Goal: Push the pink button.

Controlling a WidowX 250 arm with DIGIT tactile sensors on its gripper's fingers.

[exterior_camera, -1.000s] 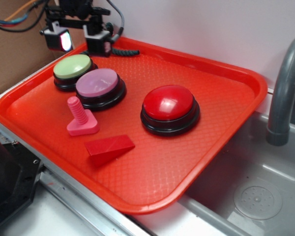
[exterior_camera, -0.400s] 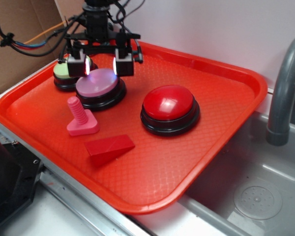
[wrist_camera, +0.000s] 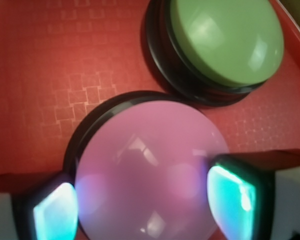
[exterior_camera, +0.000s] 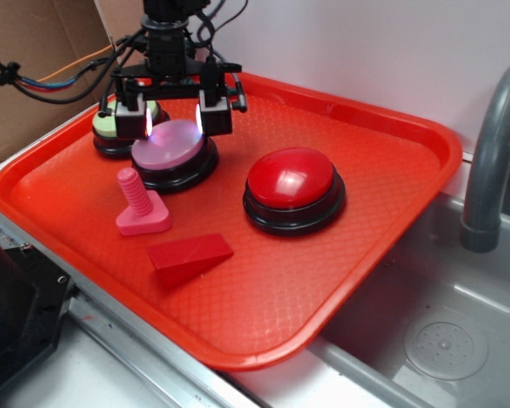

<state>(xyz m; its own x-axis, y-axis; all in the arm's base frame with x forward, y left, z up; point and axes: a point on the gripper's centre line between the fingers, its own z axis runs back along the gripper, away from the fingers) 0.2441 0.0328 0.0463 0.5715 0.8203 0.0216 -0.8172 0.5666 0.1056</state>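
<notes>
Your pink button (exterior_camera: 172,144) sits toward the far left of the red tray (exterior_camera: 391,195), its light pink dome on a black base, and in the wrist view (wrist_camera: 145,170) it fills the lower middle of the picture. The gripper (exterior_camera: 172,115) hangs right over it with its fingers spread wide apart, one pad (exterior_camera: 144,121) at the dome's left edge and the other at its right, holding nothing; from the wrist view you see the two glowing pads flanking the dome low on either side. You cannot tell from these pictures whether the gripper actually touches the dome. Just behind and to the left of the pink button, almost touching its base, is the green-topped button (exterior_camera: 112,127), partly hidden by the gripper in the exterior view and clear in the wrist view (wrist_camera: 225,40). To the right lies the larger red button (exterior_camera: 292,183), apart from it. Nearer you stands a pink bolt toy (exterior_camera: 138,204) on its triangular base, and nearer still a red wedge block (exterior_camera: 189,256). Off the tray's right side are a grey sink (exterior_camera: 442,340) and a grey faucet (exterior_camera: 491,161).
</notes>
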